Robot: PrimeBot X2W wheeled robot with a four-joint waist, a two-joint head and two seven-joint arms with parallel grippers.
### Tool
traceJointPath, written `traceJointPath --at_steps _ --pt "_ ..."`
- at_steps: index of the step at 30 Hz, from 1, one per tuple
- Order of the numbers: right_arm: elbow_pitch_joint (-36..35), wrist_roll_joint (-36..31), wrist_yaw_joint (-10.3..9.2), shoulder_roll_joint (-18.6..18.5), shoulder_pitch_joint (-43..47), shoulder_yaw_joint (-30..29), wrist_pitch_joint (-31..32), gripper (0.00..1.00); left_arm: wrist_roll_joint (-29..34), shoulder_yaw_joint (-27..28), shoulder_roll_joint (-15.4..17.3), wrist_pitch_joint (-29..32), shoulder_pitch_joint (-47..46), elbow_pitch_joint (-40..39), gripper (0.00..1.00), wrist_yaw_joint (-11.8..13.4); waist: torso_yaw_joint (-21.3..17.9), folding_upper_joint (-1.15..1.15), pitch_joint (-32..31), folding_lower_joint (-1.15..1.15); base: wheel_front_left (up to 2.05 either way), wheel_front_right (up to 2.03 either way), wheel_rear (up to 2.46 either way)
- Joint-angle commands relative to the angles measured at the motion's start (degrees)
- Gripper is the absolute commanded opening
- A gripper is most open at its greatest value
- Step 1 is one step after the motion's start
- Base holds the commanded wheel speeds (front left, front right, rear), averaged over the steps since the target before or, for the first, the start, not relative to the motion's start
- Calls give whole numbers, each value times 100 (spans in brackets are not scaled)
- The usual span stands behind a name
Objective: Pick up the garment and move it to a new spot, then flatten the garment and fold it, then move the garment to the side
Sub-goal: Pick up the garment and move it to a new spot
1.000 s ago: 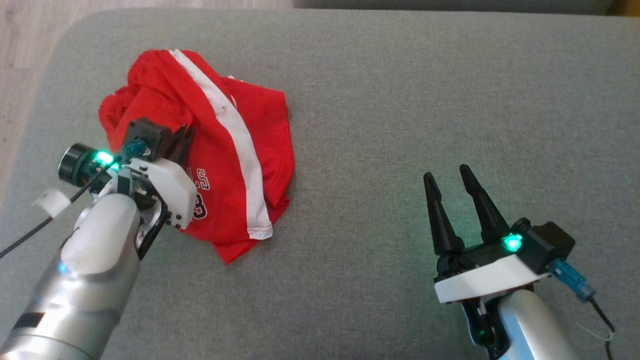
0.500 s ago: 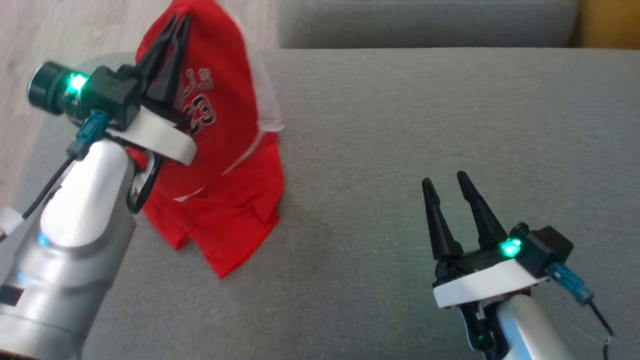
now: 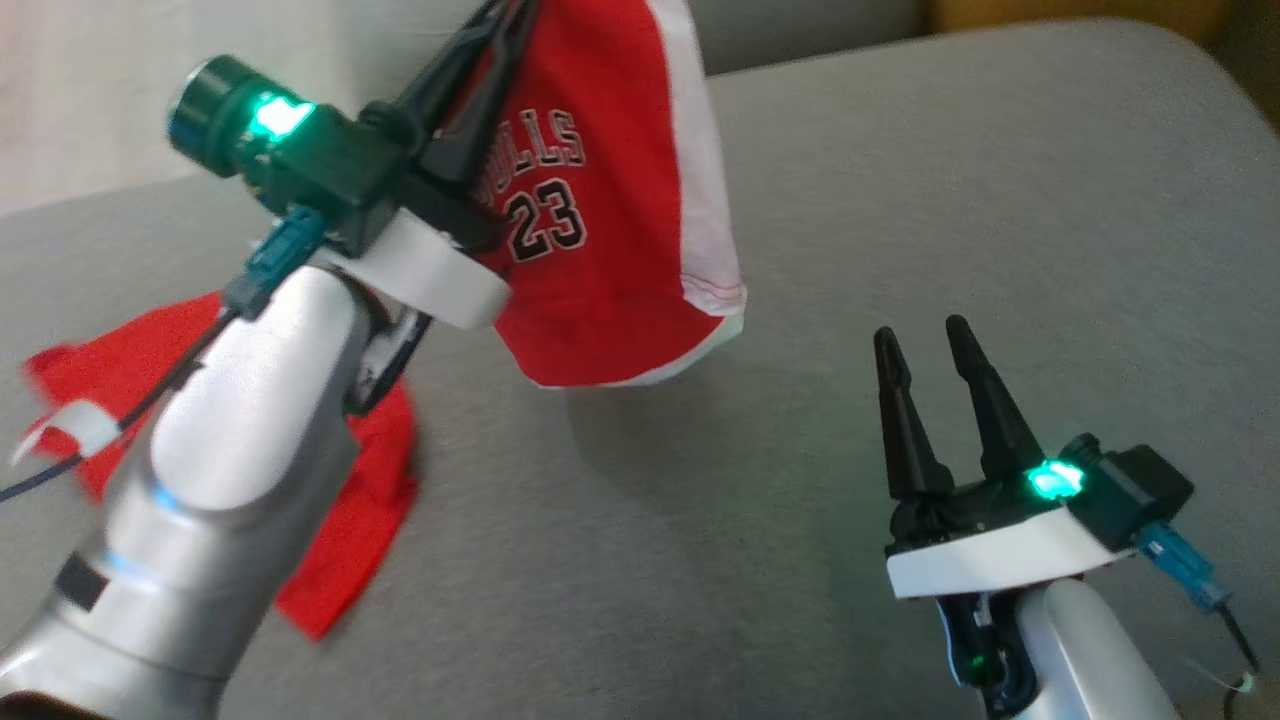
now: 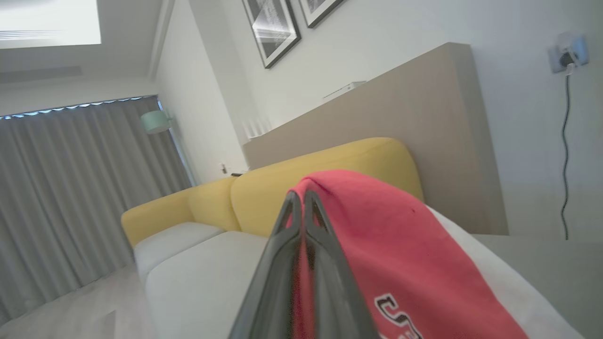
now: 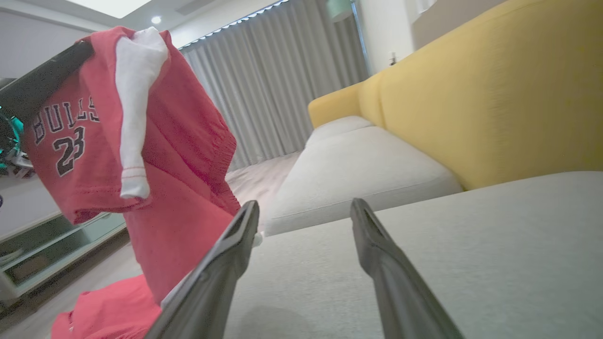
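Grey upholstered cushion (image 3: 950, 180) underneath. Soft red-and-white jersey garment (image 3: 610, 200) hangs upper centre, another red one lying lower left: light, limp; you should take a hem corner. Your left gripper (image 4: 300, 197) fingers pinch its fold; right gripper (image 3: 922, 332) fingers spread.

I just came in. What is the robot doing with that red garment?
The left gripper is shut on the red garment and holds it up over the grey cushion. All of it hangs in the air; another red garment lies on the cushion. The right gripper is open and empty, low over the cushion. Nothing is flattened or folded yet.
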Motion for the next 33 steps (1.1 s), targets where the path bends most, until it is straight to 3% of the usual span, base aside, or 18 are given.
traceJointPath --at_steps 1,9,11,15,19,27,33 --pt "-235 51 -4 -22 -275 114 -54 100 -7 170 90 23 -434 -161 0 57 -530 0 156 0 0 0 0" --pt "-496 391 -4 -22 -459 190 -54 100 7 -311 -415 113 -942 567 0 -168 -1575 0 661 0 0 0 0" --pt "-512 457 -4 -22 -477 202 -54 100 15 -530 -508 62 -1042 809 100 -262 -1709 0 762 0 0 0 0" --pt "-541 532 -4 -22 -497 200 -54 100 16 -707 -627 -332 -1174 1229 100 -322 -1781 0 882 0 0 0 0" --pt "-547 504 -4 -22 -497 176 -54 100 -12 -795 -638 -566 -1218 1583 100 -347 -1597 0 891 0 0 0 0" --pt "-448 315 -4 -22 -473 -51 -54 100 -46 -686 -470 -848 -1076 1810 100 -225 -851 0 693 0 0 0 0" --pt "-300 103 -4 -22 -357 -305 -54 100 -90 -494 -203 -977 -442 1606 100 106 -120 0 392 0 0 0 0"
